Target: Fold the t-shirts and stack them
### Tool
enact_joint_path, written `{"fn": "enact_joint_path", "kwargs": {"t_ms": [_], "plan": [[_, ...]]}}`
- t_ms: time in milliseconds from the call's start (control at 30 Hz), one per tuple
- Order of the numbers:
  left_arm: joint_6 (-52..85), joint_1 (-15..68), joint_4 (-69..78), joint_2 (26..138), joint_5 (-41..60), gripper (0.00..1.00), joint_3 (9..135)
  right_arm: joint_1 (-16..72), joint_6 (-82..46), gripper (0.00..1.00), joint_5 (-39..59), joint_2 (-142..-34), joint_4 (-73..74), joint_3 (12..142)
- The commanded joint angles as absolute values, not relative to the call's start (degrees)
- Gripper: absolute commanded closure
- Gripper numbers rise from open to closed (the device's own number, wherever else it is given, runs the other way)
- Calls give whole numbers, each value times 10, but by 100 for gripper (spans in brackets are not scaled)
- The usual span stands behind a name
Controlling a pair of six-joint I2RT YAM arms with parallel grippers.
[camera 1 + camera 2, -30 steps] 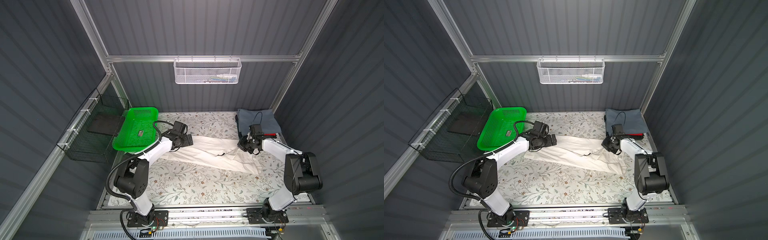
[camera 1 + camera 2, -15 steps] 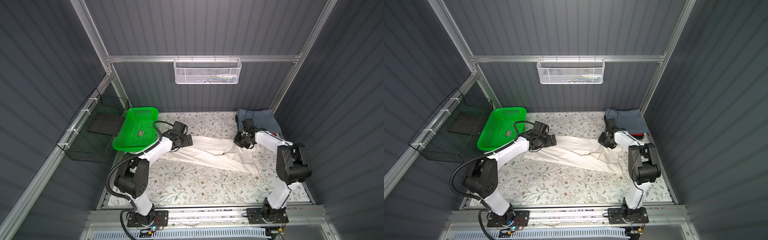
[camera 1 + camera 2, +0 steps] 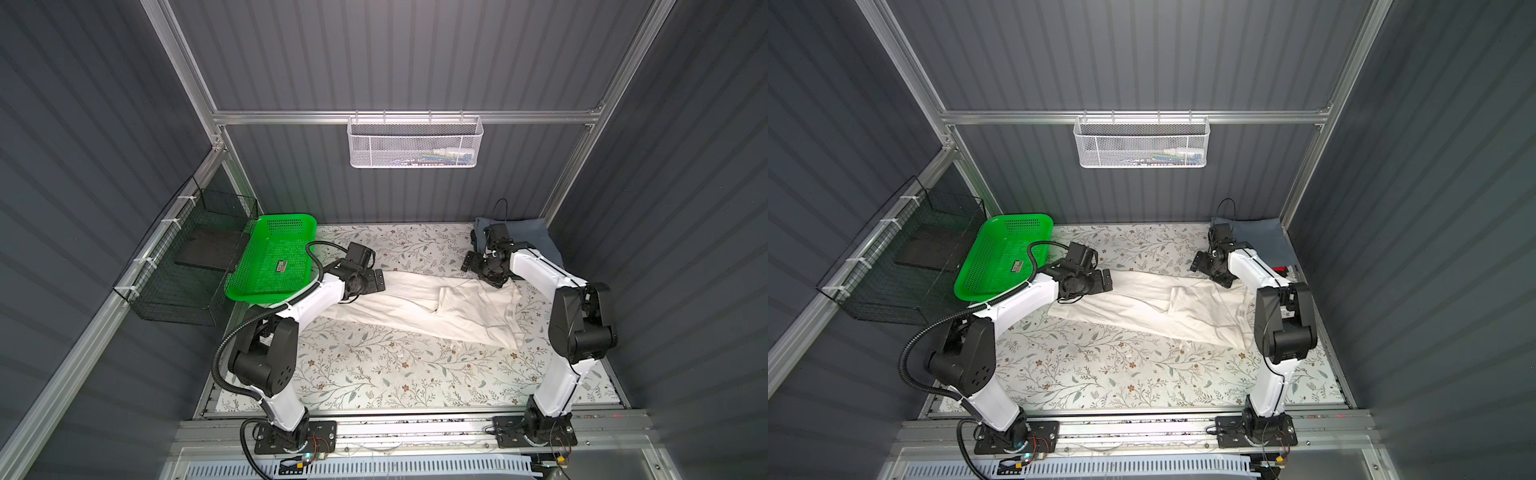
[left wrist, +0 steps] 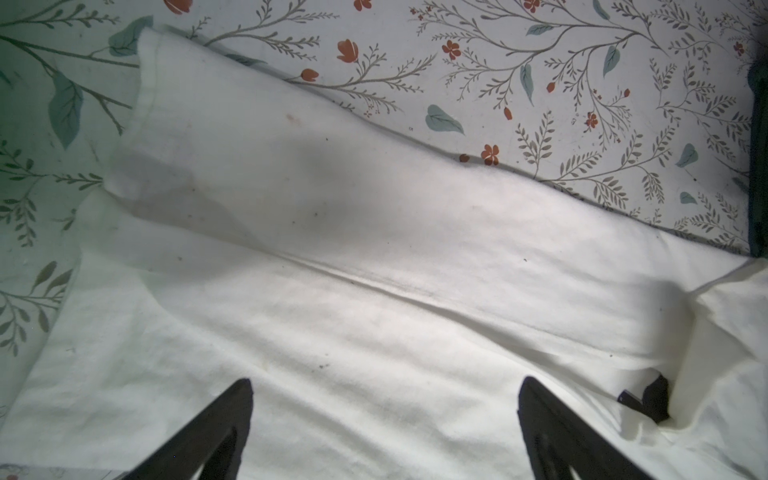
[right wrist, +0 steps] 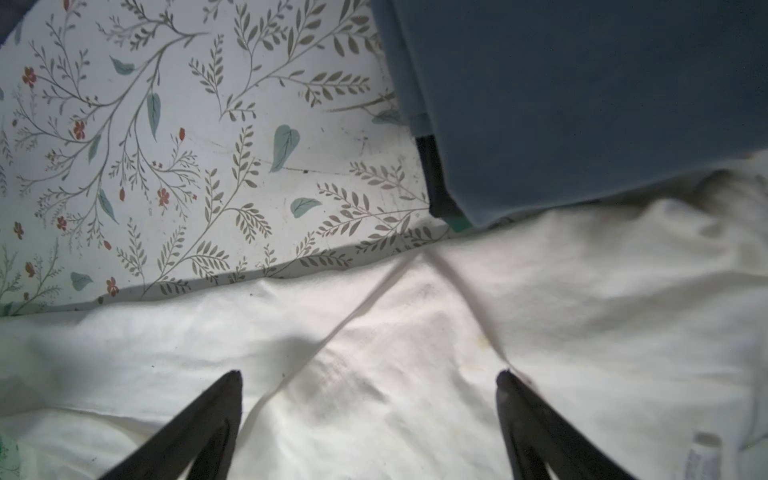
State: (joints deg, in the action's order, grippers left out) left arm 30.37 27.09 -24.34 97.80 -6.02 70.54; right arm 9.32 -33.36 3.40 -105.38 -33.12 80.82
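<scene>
The cream-white t-shirt (image 3: 415,307) (image 3: 1142,303) lies across the floral table as a long folded band, with a sleeve folded over near the middle. My left gripper (image 3: 376,280) (image 3: 1105,280) (image 4: 384,399) rests open over its left end, fingers wide apart above bare fabric. At the shirt's far right edge my right gripper (image 3: 478,268) (image 3: 1204,268) (image 5: 370,386) is also open, with white cloth (image 5: 415,353) beneath it. A folded slate grey-blue t-shirt (image 3: 530,235) (image 3: 1260,239) (image 5: 582,104) tops a stack at the back right. A dark layer (image 5: 438,183) and a red edge (image 3: 1281,269) show under it.
A green plastic basket (image 3: 272,257) (image 3: 1003,253) sits at the back left, beside a black wire basket (image 3: 191,266) on the left wall. A white mesh basket (image 3: 415,143) hangs on the back wall. The floral covering (image 3: 395,374) spreads in front of the shirt.
My right gripper has moved back over the cream-white shirt's far edge toward the stack, and its jaws have gone from shut to open. The left arm has not moved.
</scene>
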Motion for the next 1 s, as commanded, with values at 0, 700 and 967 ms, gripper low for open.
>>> {"fn": "enact_joint_path", "kwargs": {"t_ms": [0,700,967], "plan": [[291,276,-253,971,-67,0,697,89,-326,1,4,-998,-352,781],[260,276,-240,1057,-123,0,727,58,-373,3,-13,-787,-339,463],[272,272,-255,1110,-141,0,752,39,-403,4,25,-792,-279,397]]}}
